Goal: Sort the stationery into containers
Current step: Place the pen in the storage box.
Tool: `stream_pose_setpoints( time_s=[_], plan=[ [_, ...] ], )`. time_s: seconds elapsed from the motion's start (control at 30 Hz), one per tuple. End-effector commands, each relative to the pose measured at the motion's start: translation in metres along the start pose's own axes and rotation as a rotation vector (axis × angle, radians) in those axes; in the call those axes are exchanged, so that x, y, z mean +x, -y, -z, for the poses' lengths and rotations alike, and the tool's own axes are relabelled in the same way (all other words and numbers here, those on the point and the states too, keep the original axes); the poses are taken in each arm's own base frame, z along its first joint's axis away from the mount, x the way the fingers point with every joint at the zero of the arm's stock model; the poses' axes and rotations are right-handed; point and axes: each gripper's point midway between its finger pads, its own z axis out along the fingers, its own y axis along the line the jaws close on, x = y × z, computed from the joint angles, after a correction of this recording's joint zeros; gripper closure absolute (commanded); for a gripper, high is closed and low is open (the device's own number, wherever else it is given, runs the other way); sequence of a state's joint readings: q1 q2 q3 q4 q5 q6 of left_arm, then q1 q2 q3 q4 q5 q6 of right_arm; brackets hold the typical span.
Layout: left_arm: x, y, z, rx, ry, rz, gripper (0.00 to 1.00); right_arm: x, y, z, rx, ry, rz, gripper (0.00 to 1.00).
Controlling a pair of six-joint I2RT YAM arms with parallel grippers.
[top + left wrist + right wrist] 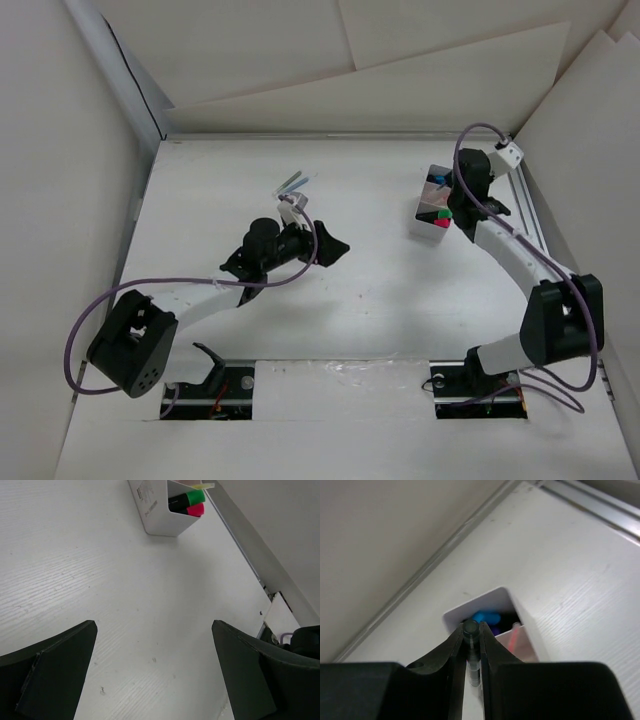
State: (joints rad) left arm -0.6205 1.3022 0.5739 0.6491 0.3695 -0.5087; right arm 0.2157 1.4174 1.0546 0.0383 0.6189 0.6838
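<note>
From above, a pale box [432, 212] far right and thin pens [293, 184] far-centre are being shown on a board-walled white table [380, 300]; at the left wrist, the left gripper [154, 626] is being held wide open and empty; at the right wrist, a dark pen [470, 629] is being pinched by the right gripper [470, 639] just above the box.

Box at the far right, loose pens left of it, your arms between and above.
Your box [428, 212] stands far right on the table [380, 300], beside the rail [527, 205], with highlighters [187, 502] upright in its near compartment. Your right gripper [470, 631] hangs over its far end, a pen [473, 672] between the fingers. The loose pens [293, 184] lie well left of the box, just behind your left gripper [154, 630].
</note>
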Motion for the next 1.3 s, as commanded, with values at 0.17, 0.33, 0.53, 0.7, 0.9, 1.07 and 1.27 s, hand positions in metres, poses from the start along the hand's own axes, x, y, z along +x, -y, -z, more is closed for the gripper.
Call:
stream_pose_setpoints(
  time_s=[0.17, 0.33, 0.53, 0.7, 0.9, 1.07, 1.27],
  plan=[
    [-0.001, -0.016, 0.000, -0.067, 0.030, -0.052, 0.00, -0.015, 0.020, -0.032, 0.172, 0.104, 0.008, 0.90],
    [0.000, -0.025, 0.001, -0.111, 0.042, -0.049, 0.00, -0.009, 0.022, -0.037, 0.205, 0.115, 0.014, 0.89],
    [0.004, -0.026, -0.002, -0.107, 0.032, -0.036, 0.00, 0.006, 0.017, -0.041, 0.221, 0.100, 0.050, 0.84],
    [0.005, -0.032, -0.007, -0.130, 0.021, -0.021, 0.00, 0.012, 0.005, -0.036, 0.180, 0.072, 0.034, 0.57],
    [0.002, -0.041, -0.018, -0.194, -0.002, 0.022, 0.00, -0.018, -0.009, -0.008, 0.110, 0.087, -0.014, 0.31],
    [-0.013, -0.045, -0.027, -0.240, 0.023, 0.042, 0.37, -0.031, -0.021, 0.030, -0.009, 0.051, -0.095, 0.33],
    [-0.034, -0.064, -0.038, -0.379, 0.044, 0.053, 0.86, -0.023, -0.019, 0.086, -0.185, -0.035, -0.171, 0.48]
  ],
)
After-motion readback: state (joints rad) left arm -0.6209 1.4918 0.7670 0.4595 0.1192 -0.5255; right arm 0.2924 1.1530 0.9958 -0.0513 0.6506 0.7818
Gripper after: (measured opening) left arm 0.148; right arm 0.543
